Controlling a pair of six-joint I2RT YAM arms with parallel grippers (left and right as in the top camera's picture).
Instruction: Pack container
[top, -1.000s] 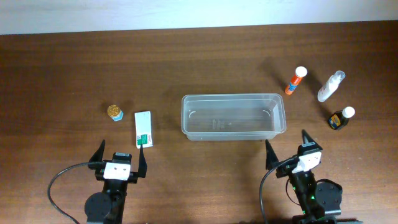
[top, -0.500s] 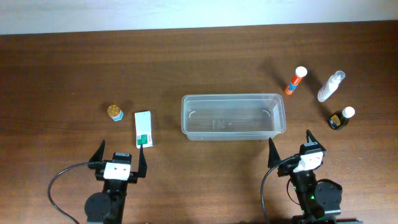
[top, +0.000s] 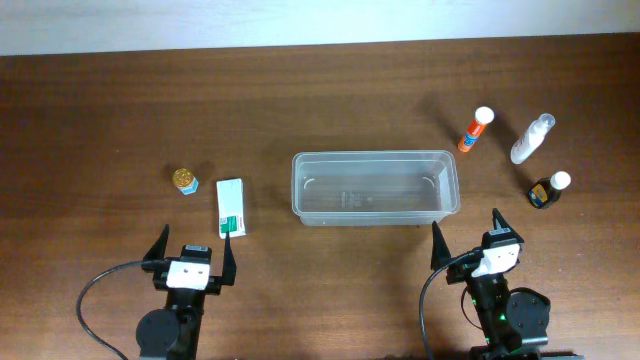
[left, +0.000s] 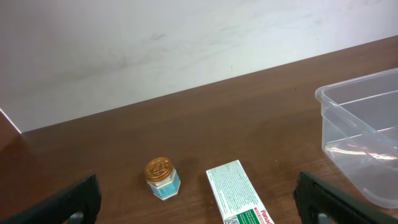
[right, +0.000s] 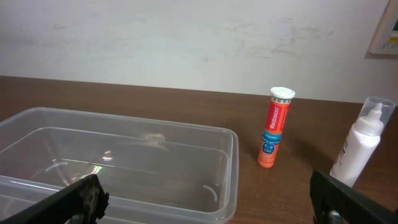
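Observation:
The clear plastic container (top: 375, 187) stands empty at the table's middle; it also shows in the right wrist view (right: 124, 162) and at the right of the left wrist view (left: 364, 137). My left gripper (top: 193, 247) is open and empty, near the table's front, just in front of the white-and-green box (top: 231, 207) (left: 239, 194). A small gold-lidded jar (top: 185, 181) (left: 161, 177) stands left of the box. My right gripper (top: 466, 232) is open and empty, in front of the container's right end. An orange tube (top: 476, 129) (right: 275, 127), a white spray bottle (top: 531, 138) (right: 364, 140) and a small dark bottle (top: 548, 189) lie to the right.
The dark wooden table ends at a white wall behind. Cables loop from both arm bases at the front edge.
My right gripper has shifted slightly toward the right and front since a second ago. The left arm and the objects have not moved.

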